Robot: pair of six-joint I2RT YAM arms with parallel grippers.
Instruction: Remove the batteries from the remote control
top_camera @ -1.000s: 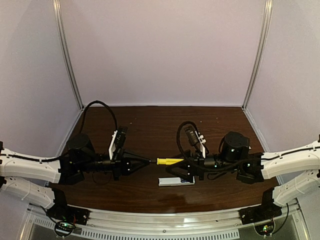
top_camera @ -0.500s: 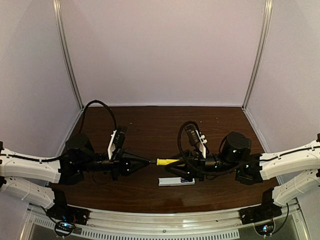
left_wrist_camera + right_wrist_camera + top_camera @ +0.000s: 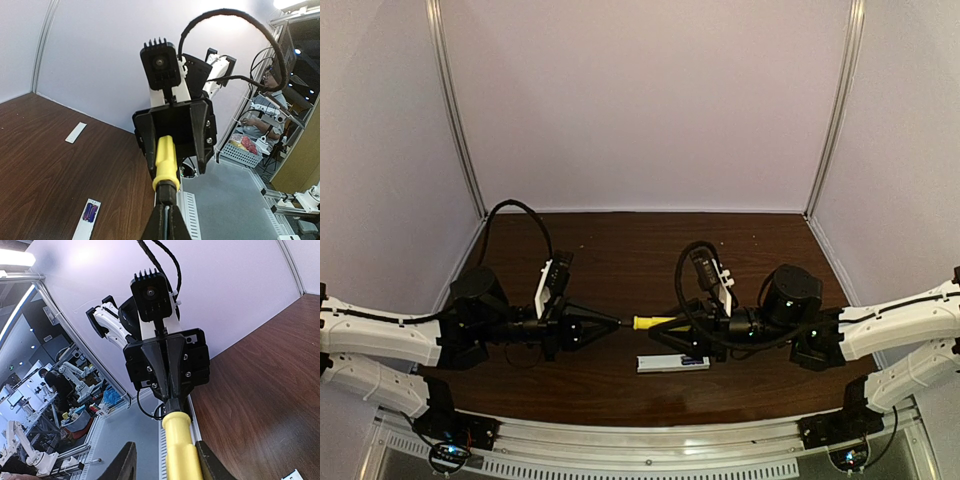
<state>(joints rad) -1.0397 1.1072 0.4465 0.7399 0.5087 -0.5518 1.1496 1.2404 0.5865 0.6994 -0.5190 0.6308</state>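
Mid-air above the table (image 3: 620, 250), your two arms meet over the yellow-handled screwdriver (image 3: 165, 160). The left gripper (image 3: 612, 322) is clenched on its dark shaft. The right gripper (image 3: 166, 462) brackets the yellow handle, its fingers (image 3: 127, 462) on either side, though whether they have clamped cannot be told.

The remote control (image 3: 672, 362) lies flat near the table's front edge, just below the right gripper. The batteries (image 3: 91, 211) sit side by side in its open bay. The cover strip (image 3: 76, 132) lies well apart, by the wall.

Make sure the right grip sits square and firm on the handle before you let the left one go. Hold the tool level so it does not drop onto the remote.

No brand or label reads clearly; any markings beside the batteries are too small to make out.
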